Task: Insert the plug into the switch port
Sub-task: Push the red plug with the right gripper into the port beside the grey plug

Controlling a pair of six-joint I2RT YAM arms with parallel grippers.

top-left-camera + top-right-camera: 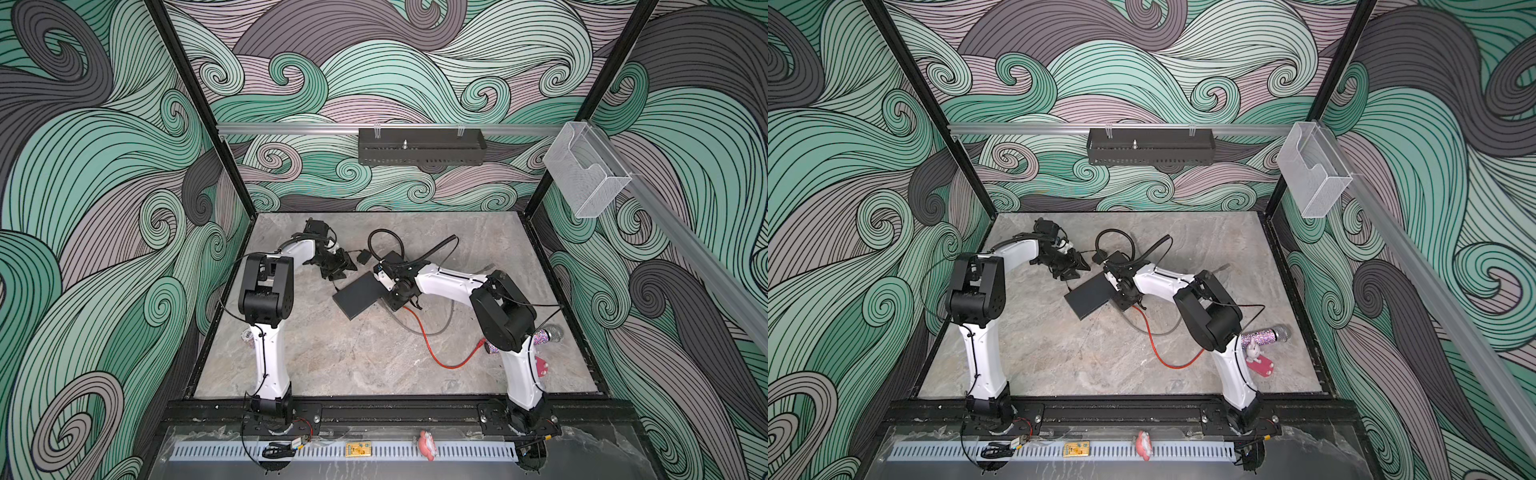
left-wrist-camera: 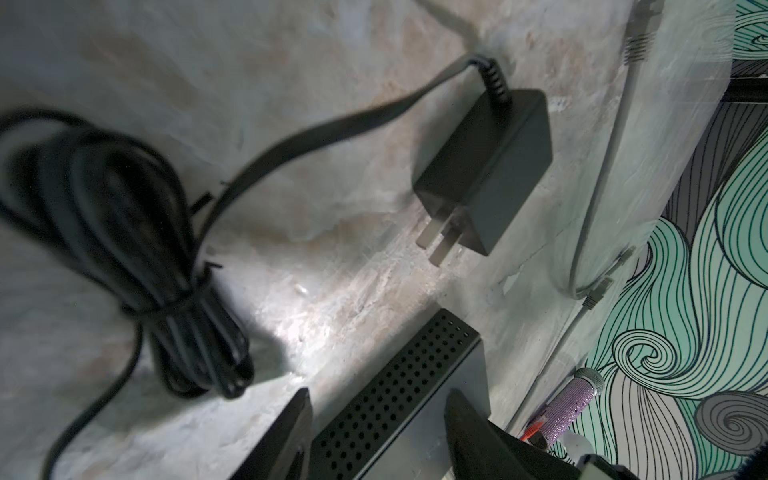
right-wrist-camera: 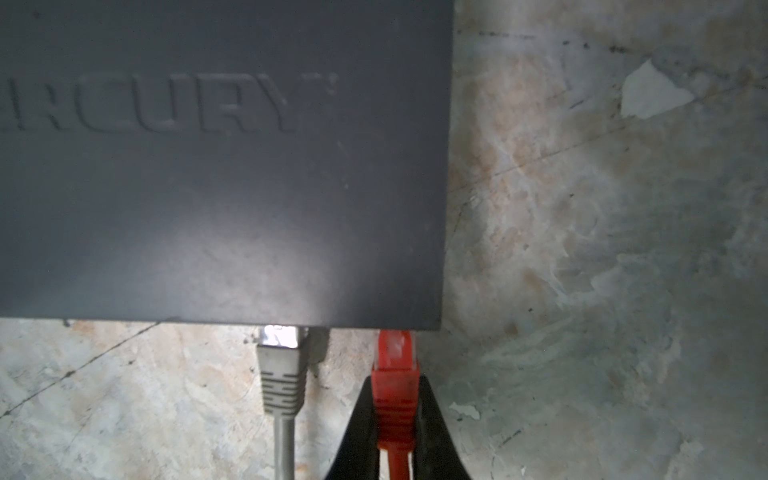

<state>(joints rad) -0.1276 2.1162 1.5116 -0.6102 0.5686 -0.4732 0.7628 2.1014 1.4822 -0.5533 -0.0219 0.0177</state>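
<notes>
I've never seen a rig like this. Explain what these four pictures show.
This is a two-armed robot: a left arm and a right arm stand at a table. Two pictures look down from overhead, nearly alike; two come from cameras on the wrists. On the table lie a flat black switch and a power adapter with bundled cord. The right gripper is closed on a red plug whose tip meets the switch's edge, beside a grey plug at the same edge. The left gripper has its jaws apart around the switch's holed end; whether it presses on it is unclear.
</notes>
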